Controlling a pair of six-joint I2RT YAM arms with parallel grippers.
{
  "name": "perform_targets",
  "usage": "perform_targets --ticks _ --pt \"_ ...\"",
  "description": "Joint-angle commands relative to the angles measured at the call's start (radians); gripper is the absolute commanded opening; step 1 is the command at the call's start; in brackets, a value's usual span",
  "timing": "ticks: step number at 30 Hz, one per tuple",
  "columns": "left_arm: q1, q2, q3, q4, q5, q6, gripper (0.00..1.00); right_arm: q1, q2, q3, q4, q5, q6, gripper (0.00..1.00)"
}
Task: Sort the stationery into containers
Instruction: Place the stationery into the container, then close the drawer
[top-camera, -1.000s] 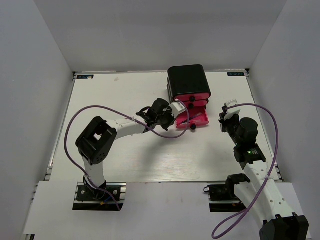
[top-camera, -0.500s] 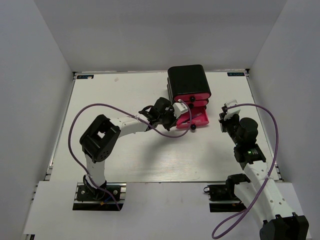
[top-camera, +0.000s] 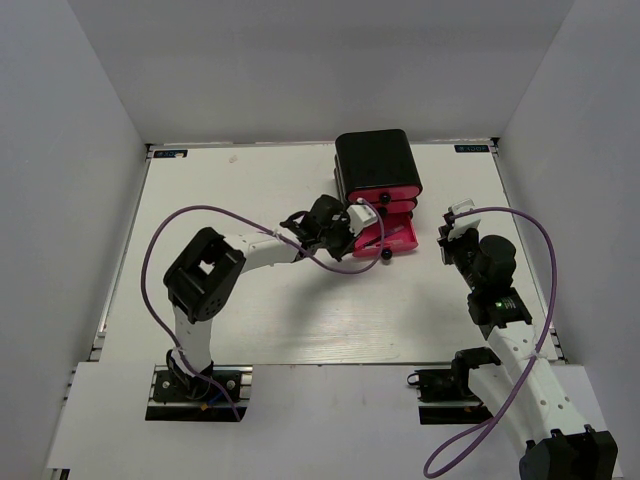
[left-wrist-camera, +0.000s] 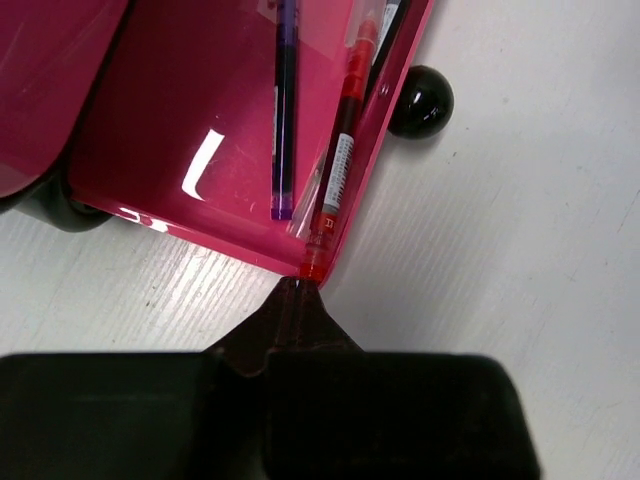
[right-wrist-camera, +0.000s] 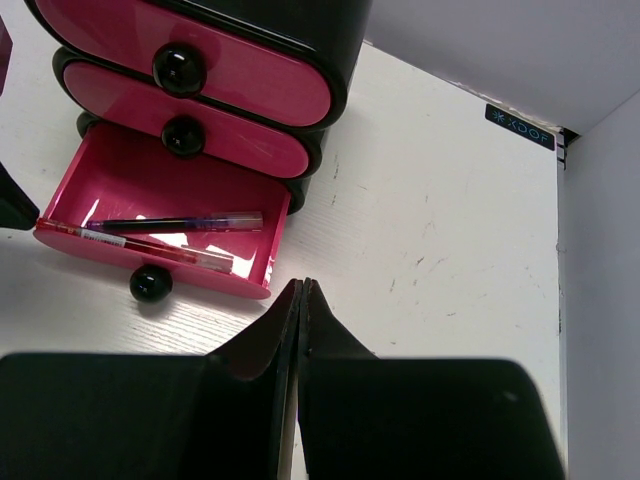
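The left end effector (left-wrist-camera: 297, 290) was fully closed with the end of a red pen between its fingertips, and its tip sat right at the near corner of the pulled-out bottom drawer (left-wrist-camera: 150, 215), touching it or very nearly so. The held end of the red pen (left-wrist-camera: 343, 160) was at the drawer's corner, the pen lying along the front wall. A purple pen (left-wrist-camera: 285, 110) lay on the drawer floor just left of it, and the drawer's black knob (left-wrist-camera: 421, 100) stood out to the right over the white desk (left-wrist-camera: 520, 200). The right end effector (right-wrist-camera: 301, 287) was shut tight and empty, held over bare desk, apart from the drawers. The open drawer lay ahead and to its left. Beyond it, the middle drawer (right-wrist-camera: 245, 137) and top drawer (right-wrist-camera: 260, 85) were pushed in inside the glossy black case (top-camera: 375, 160).
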Motion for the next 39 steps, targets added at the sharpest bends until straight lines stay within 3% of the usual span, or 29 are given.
perform_targets --ticks 1,11,14,15,17,18,20,21,25,28,31,34,35,37,39 --pt "0.001 -0.005 0.046 0.03 0.027 -0.024 0.0 -0.006 -0.012 -0.005 0.054 0.008 0.001 0.0" --pt "0.001 0.001 0.069 0.041 -0.019 -0.046 0.0 -0.007 -0.008 -0.004 0.052 0.006 0.0 0.0" --pt "0.001 -0.075 0.015 0.05 -0.085 -0.066 0.07 -0.009 -0.007 -0.007 0.049 -0.012 -0.005 0.02" --pt "0.001 -0.101 0.001 0.064 -0.111 -0.066 0.15 -0.012 -0.002 -0.005 0.04 -0.021 -0.02 0.09" --pt "0.001 -0.185 -0.041 0.073 -0.12 -0.077 0.25 -0.012 0.001 -0.007 0.015 -0.09 -0.054 0.34" --pt "0.001 -0.213 -0.052 0.073 -0.133 -0.077 0.31 -0.012 0.008 -0.007 -0.012 -0.189 -0.069 0.42" --pt "0.001 -0.268 -0.072 0.053 -0.15 -0.101 0.5 -0.012 0.021 -0.008 -0.058 -0.262 -0.141 0.56" --pt "0.001 -0.322 -0.083 0.041 -0.198 -0.116 0.55 -0.012 0.028 -0.01 -0.113 -0.356 -0.158 0.58" --pt "0.001 -0.439 -0.072 -0.176 -0.342 -0.234 0.72 -0.001 0.08 0.01 -0.184 -0.471 -0.239 0.66" --pt "0.001 -0.549 -0.127 -0.327 -0.45 -0.25 0.73 0.002 0.168 0.062 -0.232 -0.463 -0.22 0.78" --pt "0.001 -0.686 -0.301 -0.35 -0.513 -0.25 0.74 0.022 0.284 0.088 -0.253 -0.452 -0.183 0.8" --pt "0.001 -0.899 -0.483 -0.338 -0.551 -0.239 0.84 0.055 0.425 0.136 -0.243 -0.402 -0.122 0.76" --pt "0.001 -0.96 -0.524 -0.323 -0.605 -0.239 0.93 0.065 0.447 0.154 -0.243 -0.386 -0.096 0.75" --pt "-0.008 -1.128 -0.58 -0.298 -0.556 -0.265 0.97 0.072 0.514 0.17 -0.233 -0.347 -0.069 0.74" --pt "-0.008 -1.203 -0.592 -0.289 -0.561 -0.265 1.0 0.088 0.537 0.173 -0.201 -0.32 -0.019 0.76"
